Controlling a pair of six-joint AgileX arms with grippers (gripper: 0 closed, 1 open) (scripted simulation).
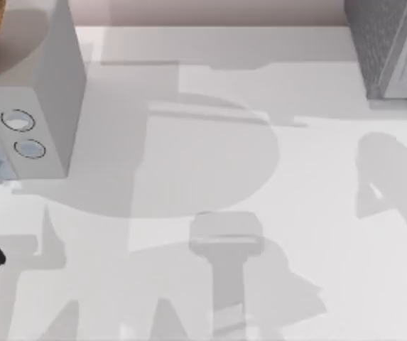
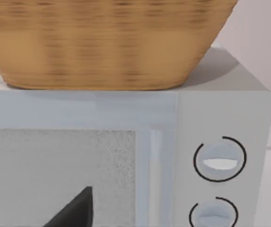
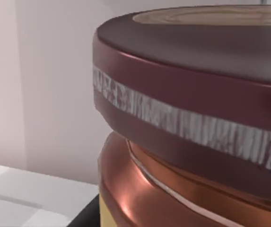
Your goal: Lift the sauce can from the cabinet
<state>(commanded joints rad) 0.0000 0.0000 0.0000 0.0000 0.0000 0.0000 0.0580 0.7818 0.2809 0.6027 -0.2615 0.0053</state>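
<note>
Right wrist view: sauce can point(image 3: 192, 118), no legible writing.

The middle of the tabletop point(image 1: 210, 163) lies bare from the front edge to the back wall, a wide lane between two bulky boxes. At the top view's left the light grey microwave point(image 1: 43, 92) with its two round dials blocks that side, and the woven basket point(image 2: 107, 42) sitting on its roof takes up the room above it. At the far right corner the dark grey speckled cabinet point(image 1: 388, 42) closes off the back, and the sauce can point(image 3: 196, 118) stands right up against the right wrist camera.
</note>
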